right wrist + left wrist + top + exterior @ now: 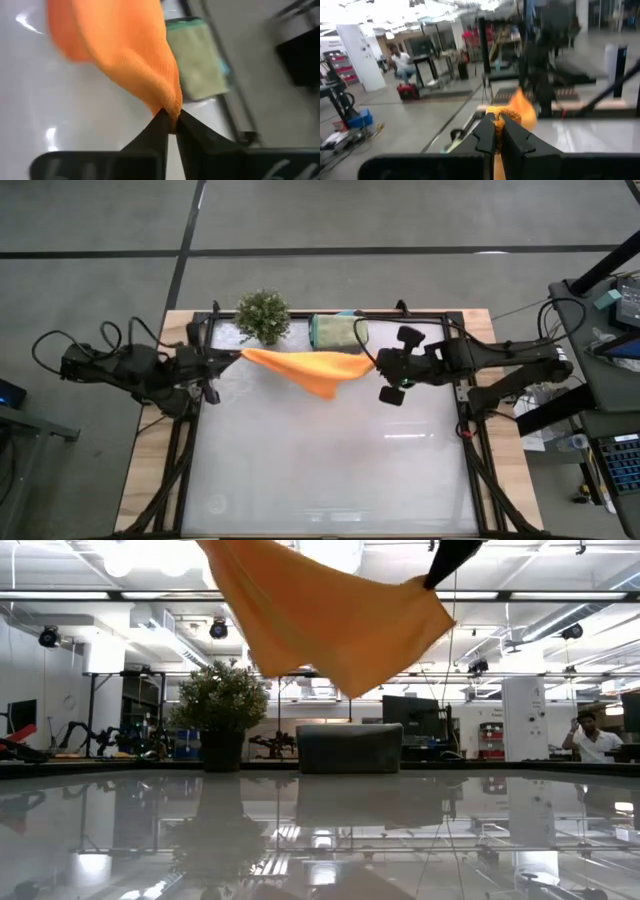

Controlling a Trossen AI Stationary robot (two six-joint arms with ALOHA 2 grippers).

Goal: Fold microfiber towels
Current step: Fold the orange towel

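Note:
An orange microfiber towel [305, 368] hangs in the air over the far part of the table, stretched between my two grippers. My left gripper [238, 356] is shut on its left end and my right gripper [376, 366] on its right end. In the low view the towel [330, 610] hangs clear above the table top. Folded light green towels [338, 332] lie at the far edge, with a teal edge showing under them. My left gripper pinches the towel's left corner [496, 116] between its two fingers, which point level toward the table's right. The towel runs away from the fingers, clear of the table. My right gripper pinches the towel's right corner [171, 111] between its fingertips, slanting down from the table's right. Bunched cloth spreads out from the pinch, and the towel's middle [322, 386] sags between the two holds.
A small potted plant [263, 315] stands at the far edge, left of the green towels. The glossy white table top [330, 470] stretches toward the near edge inside a black frame [468, 450]. People show in the room beyond the table.

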